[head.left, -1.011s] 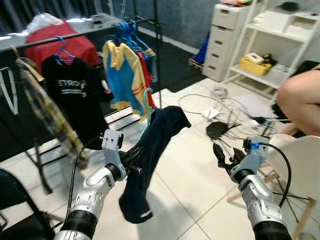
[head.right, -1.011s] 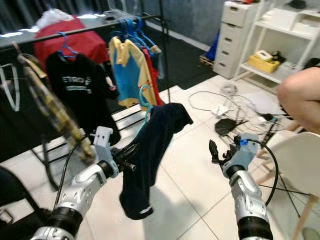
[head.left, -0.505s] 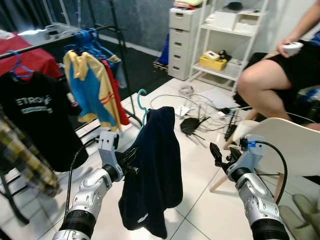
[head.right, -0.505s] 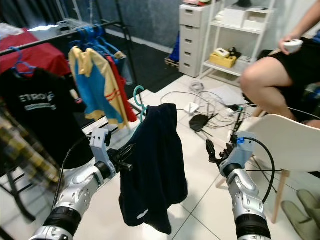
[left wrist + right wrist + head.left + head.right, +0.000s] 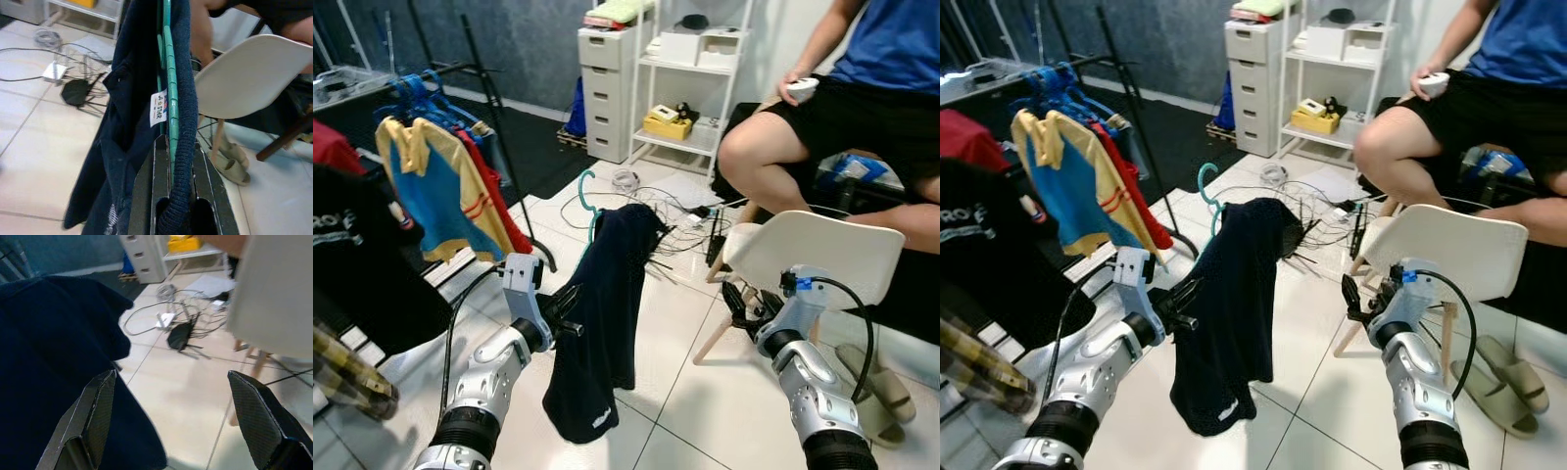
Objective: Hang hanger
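- Left gripper (image 5: 570,315) is raised before the chest, forearm angled up, fingers clamped together.
- Right gripper (image 5: 738,302) is held forward, fingers spread wide.

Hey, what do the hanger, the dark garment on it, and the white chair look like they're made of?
Hanger: probably teal plastic, smooth and ridged. Garment: navy knit fabric, ribbed collar, matte. Chair: likely moulded white plastic shell, wooden-looking legs.

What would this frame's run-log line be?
left pincer: shut on teal hanger with navy garment | right pincer: open | clothes rack: robot's left
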You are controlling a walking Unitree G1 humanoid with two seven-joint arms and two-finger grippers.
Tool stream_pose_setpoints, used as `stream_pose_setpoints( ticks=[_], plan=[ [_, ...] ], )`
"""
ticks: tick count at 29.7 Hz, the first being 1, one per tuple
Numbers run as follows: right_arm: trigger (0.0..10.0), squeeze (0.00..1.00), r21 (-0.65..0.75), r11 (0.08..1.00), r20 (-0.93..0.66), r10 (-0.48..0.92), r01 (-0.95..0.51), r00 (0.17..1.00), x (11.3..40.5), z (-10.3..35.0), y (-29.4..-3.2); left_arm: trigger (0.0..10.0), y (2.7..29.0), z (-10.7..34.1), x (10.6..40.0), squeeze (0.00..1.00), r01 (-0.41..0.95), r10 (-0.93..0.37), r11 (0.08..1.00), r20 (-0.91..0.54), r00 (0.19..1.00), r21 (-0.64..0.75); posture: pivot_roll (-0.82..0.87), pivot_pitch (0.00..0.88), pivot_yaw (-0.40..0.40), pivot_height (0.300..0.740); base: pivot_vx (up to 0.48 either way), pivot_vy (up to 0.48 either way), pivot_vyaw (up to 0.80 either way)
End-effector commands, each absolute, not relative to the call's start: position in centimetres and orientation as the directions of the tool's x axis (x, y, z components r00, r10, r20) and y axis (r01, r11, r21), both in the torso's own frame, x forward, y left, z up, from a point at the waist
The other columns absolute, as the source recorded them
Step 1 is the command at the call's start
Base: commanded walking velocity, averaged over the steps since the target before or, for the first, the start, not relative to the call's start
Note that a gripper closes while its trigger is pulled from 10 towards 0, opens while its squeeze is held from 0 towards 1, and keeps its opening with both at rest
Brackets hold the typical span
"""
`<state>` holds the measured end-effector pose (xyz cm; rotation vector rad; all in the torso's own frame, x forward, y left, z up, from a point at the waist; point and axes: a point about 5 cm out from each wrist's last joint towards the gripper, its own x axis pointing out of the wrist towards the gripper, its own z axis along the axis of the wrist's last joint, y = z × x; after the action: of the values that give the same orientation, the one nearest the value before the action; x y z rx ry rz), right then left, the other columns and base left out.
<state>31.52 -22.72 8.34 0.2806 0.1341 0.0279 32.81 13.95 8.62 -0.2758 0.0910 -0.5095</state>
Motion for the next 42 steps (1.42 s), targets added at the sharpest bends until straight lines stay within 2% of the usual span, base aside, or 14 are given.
stream_pose_setpoints(
  ticks=[1, 22, 42],
  plan=[
    [10.0, 0.0, 0.283, 0.959, -0.141, 0.049, -0.007, 0.989, 31.42, 8.11, -22.58, 10.0, 14.16, 9.25, 33.05, 0.0, 0.476, -0.489, 0.84, 0.017, 0.872, -0.261, -0.06, 0.0, 0.042, 0.74, 0.0, 0.0, -0.76],
    [10.0, 0.0, 0.296, 0.955, -0.133, 0.044, -0.003, 0.99, 31.29, 8.22, -22.37, 10.0, 14.48, 9.19, 32.99, 0.0, 0.477, -0.49, 0.842, 0.012, 0.872, -0.252, -0.04, 0.014, 0.049, 0.74, 0.0, 0.0, -0.76],
    [10.0, 0.0, 0.28, 0.96, -0.137, 0.034, 0.006, 0.99, 31.28, 8.43, -23.14, 10.0, 13.71, 9.38, 33.06, 0.0, 0.485, -0.496, 0.834, 0.027, 0.868, -0.265, -0.06, 0.013, 0.043, 0.74, 0.0, 0.0, -0.76]
  ],
)
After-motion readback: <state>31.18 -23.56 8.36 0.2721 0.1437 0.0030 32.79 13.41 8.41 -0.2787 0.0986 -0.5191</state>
